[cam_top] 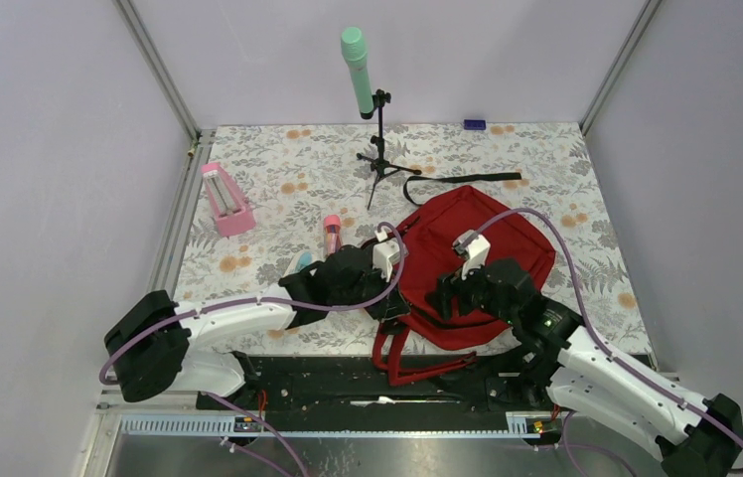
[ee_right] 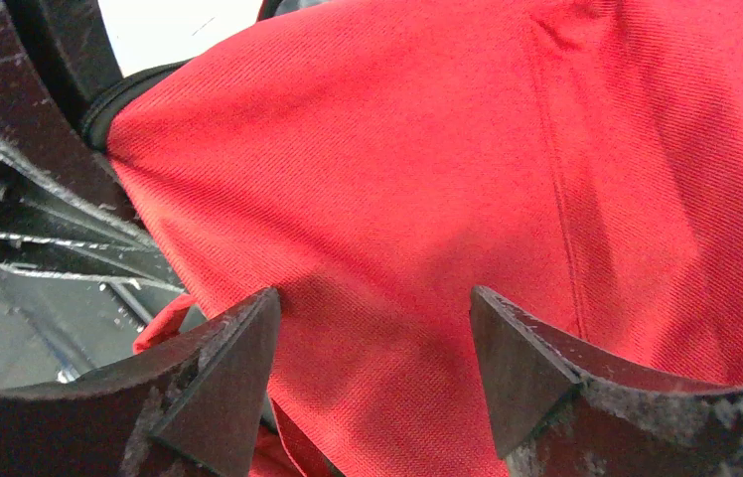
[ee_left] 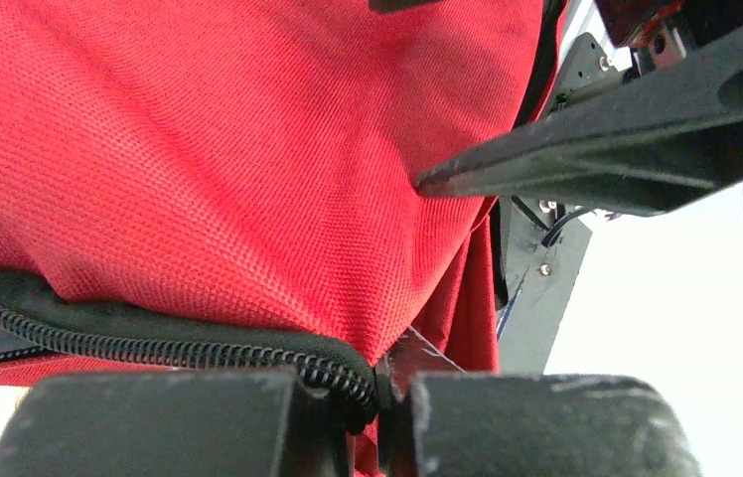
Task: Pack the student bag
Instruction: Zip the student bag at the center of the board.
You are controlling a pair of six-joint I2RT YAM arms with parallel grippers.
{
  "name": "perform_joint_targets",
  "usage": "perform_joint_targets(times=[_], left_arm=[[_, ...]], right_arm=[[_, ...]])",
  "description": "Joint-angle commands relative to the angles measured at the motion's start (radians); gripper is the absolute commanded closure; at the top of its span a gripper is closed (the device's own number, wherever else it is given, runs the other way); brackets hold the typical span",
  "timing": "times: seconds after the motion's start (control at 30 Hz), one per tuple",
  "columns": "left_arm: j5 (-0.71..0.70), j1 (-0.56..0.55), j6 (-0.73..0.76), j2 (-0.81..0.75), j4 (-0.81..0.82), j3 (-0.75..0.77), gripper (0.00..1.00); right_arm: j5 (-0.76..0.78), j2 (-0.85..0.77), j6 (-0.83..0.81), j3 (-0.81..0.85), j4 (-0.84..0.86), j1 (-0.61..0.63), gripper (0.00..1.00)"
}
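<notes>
Worktop [cam_top: 278,179]: flowered cover. The student bag [cam_top: 492,234] lies flat on it, right of centre and close to the near edge. Its long axis runs roughly from 6 to 12 o'clock, leaning toward 1. The red shoulder straps [cam_top: 402,363] spill over the near edge at 6.

Both arms are at the bag, neither clearly nearer. The left comes in on its 9 o'clock side and the right sits over its near end.

Right hand [ee_right: 372,328]: spread wide, holding nothing. Red cloth fills the gap between the two fingertips. We cannot tell whether the tips press on the cloth or hang just above it.

Left hand [ee_left: 382,397]: closed tight. The wrist view shows the black zipper edge [ee_left: 149,343] of the bag pinched between the pads, the red panel rising above it.

Judgement: the opening is being worked from the 9 o'clock side. The pinch there is the anchor, so we expect the free right hand to take cloth opposite and pull toward 3 to spread the mouth.
</notes>
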Motion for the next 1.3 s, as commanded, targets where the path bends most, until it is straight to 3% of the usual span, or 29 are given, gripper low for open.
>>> perform_joint_targets(times=[0.0, 0.3, 0.5, 0.63, 0.8, 0.9, 1.0, 1.07, 1.27], left_arm=[[0.014, -0.003, -0.035, -0.055, 0.043, -0.010, 1.00], [-0.012, -0.003, -0.014, -0.059, 0.021, -0.009, 1.00], [-0.032, -0.003, -0.012, -0.058, 0.010, -0.007, 1.00], [-0.035, -0.003, -0.007, -0.074, 0.020, -0.019, 1.00], [-0.037, -0.003, -0.004, -0.075, 0.005, -0.018, 1.00], [-0.043, -0.003, -0.007, -0.084, 0.013, -0.027, 1.00], [-0.053, -0.003, -0.009, -0.089, 0.027, -0.041, 1.00], [-0.062, -0.003, -0.015, -0.093, 0.050, -0.062, 1.00], [-0.163, -0.004, -0.065, -0.133, 0.170, -0.170, 1.00]], right_arm=[[-0.114, 0.046, -0.024, 0.037, 0.081, 0.016, 0.23], [-0.251, 0.132, 0.057, 0.027, 0.275, 0.017, 0.23], [-0.261, 0.161, 0.062, 0.028, 0.267, 0.017, 0.23], [-0.206, 0.178, 0.037, 0.028, 0.232, 0.017, 0.31], [-0.197, 0.172, 0.027, 0.029, 0.216, 0.018, 0.27], [-0.132, 0.163, 0.027, 0.012, 0.229, 0.019, 0.38], [-0.071, 0.167, 0.042, 0.013, 0.248, 0.020, 0.70], [-0.038, 0.163, 0.077, 0.017, 0.271, 0.018, 0.98], [0.084, 0.175, 0.197, 0.025, 0.277, 0.018, 1.00]])
